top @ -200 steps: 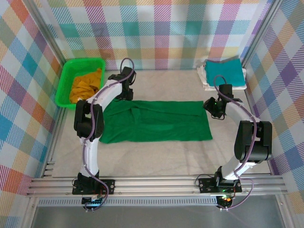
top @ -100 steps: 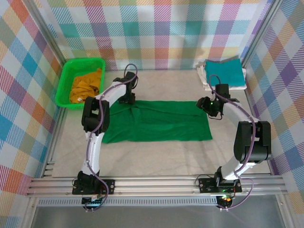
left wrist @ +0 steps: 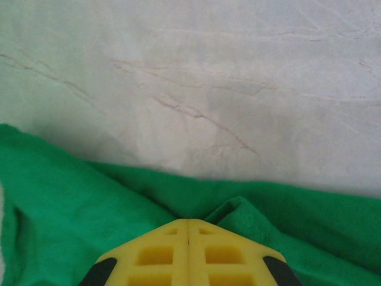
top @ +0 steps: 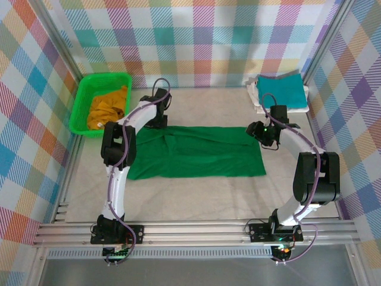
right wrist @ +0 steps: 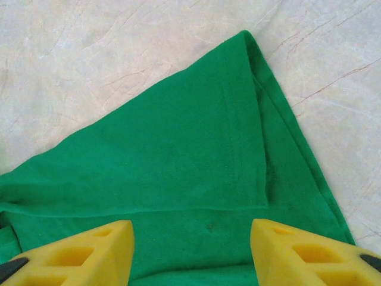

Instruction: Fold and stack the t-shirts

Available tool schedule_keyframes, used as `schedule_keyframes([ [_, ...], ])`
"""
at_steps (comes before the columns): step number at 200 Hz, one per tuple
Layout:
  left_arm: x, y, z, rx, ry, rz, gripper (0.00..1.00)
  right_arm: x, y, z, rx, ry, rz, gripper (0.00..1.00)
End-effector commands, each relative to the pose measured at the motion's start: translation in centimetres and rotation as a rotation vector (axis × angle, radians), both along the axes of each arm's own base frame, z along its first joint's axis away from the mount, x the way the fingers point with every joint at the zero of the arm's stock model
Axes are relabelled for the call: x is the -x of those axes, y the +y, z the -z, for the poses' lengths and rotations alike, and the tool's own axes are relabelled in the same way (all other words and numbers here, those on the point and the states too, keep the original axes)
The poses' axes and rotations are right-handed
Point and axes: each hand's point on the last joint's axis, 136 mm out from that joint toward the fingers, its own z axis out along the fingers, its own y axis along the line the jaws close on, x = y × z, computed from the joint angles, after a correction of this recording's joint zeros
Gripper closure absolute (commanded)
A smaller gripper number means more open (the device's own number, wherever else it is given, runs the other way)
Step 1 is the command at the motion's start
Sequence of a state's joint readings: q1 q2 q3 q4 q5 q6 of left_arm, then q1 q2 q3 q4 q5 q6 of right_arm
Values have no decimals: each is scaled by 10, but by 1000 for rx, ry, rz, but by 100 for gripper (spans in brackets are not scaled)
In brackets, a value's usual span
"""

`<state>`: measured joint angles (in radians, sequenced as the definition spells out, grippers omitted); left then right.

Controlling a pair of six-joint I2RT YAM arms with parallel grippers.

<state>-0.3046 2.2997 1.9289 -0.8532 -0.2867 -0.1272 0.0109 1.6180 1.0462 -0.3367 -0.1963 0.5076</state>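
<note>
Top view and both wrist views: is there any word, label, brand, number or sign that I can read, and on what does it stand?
None can be read.
The dark green t-shirt, teal t-shirt, mustard t-shirt, bright green basket and checked walls carry no print.
The right arm shows a small green light, no characters.

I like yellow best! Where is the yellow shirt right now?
In the top view, the mustard yellow t-shirt lies crumpled in the bright green basket at the table's far left corner, beyond the left end of the spread dark green t-shirt.
</note>
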Motion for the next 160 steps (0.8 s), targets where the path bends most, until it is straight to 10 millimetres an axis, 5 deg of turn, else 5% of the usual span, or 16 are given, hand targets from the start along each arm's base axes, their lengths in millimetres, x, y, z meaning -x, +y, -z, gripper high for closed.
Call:
schedule_keyframes([
  [1, 4, 6, -51, -38, -75, -47, 100, -3, 4, -6, -5, -22, -27, 45],
  [85, 35, -14, -86, -67, -102, -64, 100, -3, 4, 0, 0, 1, -25, 44],
  [160, 92, -13, -81, -158, -53, -79, 100, -4, 5, 12, -11, 30, -22, 43],
])
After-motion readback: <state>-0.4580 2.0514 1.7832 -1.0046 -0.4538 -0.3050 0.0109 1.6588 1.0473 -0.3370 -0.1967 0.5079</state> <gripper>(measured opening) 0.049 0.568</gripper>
